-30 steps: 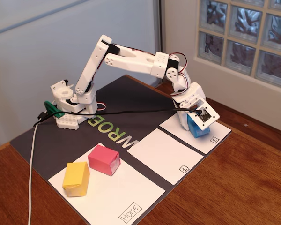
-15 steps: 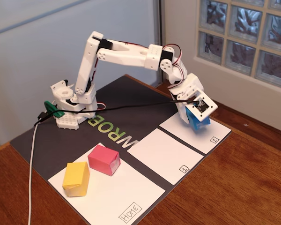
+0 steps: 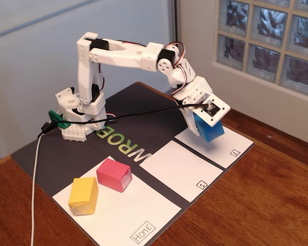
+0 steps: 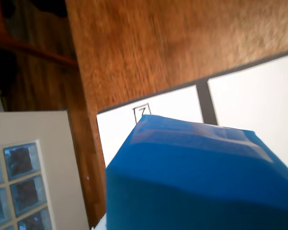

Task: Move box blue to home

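The blue box (image 3: pixel 209 128) hangs in my gripper (image 3: pixel 205 123), lifted a little above the white square marked 2 (image 3: pixel 231 148) on the mat. The white jaws stand closed on the box's upper part. In the wrist view the blue box (image 4: pixel 197 182) fills the lower half of the picture and hides the fingers; the square marked 2 (image 4: pixel 129 129) shows behind it. The white Home square (image 3: pixel 128 212) lies at the mat's near left corner in the fixed view, well away from the gripper.
A pink box (image 3: pixel 114 175) and a yellow box (image 3: pixel 83 196) sit on the Home square. The white square marked 1 (image 3: pixel 179 169) lies between Home and square 2. The arm's base (image 3: pixel 82 115) stands at the mat's far left. The wooden table (image 3: pixel 256 205) surrounds the mat.
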